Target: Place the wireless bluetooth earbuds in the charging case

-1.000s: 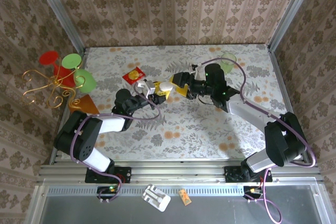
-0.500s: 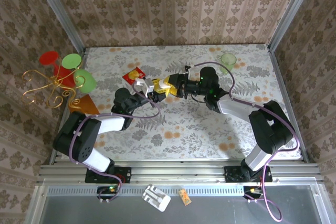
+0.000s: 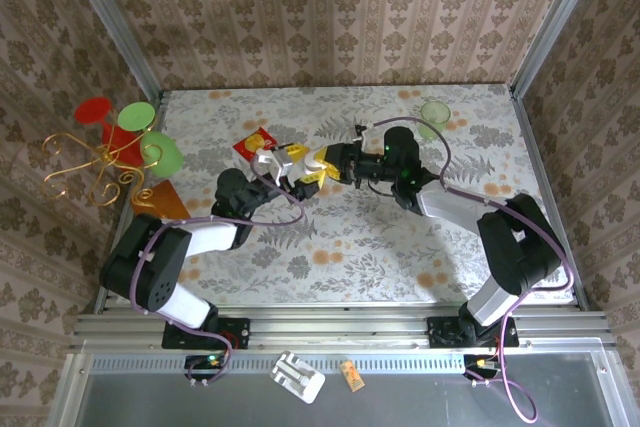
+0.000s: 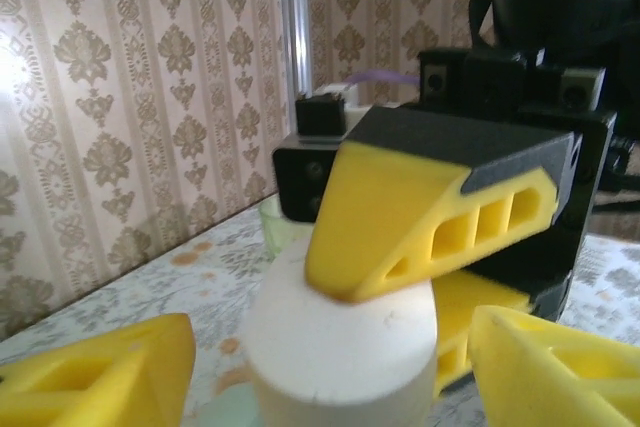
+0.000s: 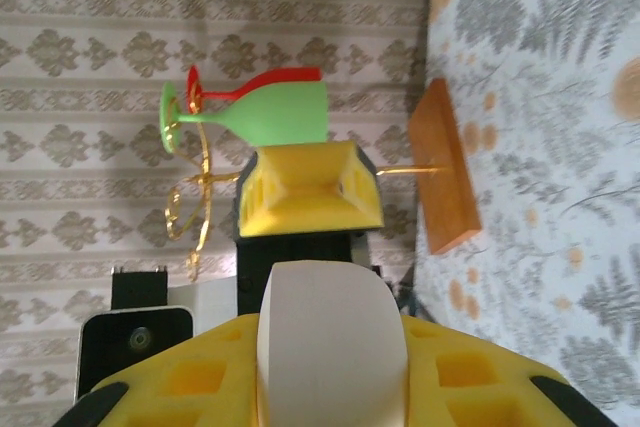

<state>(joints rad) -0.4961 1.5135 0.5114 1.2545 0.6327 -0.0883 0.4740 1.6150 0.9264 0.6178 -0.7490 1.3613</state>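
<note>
Gripping the charging case [image 5: 330, 332] in the right gripper [image 3: 320, 163] — jaws narrow, yellow fingers [image 5: 175, 387] pressed on both of its white sides. Facing it nose to nose with the left gripper [image 3: 284, 165], jaws spread wide, yellow fingertips [image 4: 110, 372] flanking the case and standing apart from it. Held over the flowered table [image 3: 400, 237], left of centre, near a red-and-yellow packet [image 3: 255, 141]. Further back on the right, a pale green cup [image 3: 435, 113]; off the left edge, a gold stand [image 3: 95, 162] with red and green glasses, a brown block [image 3: 160, 199] beside it.
</note>
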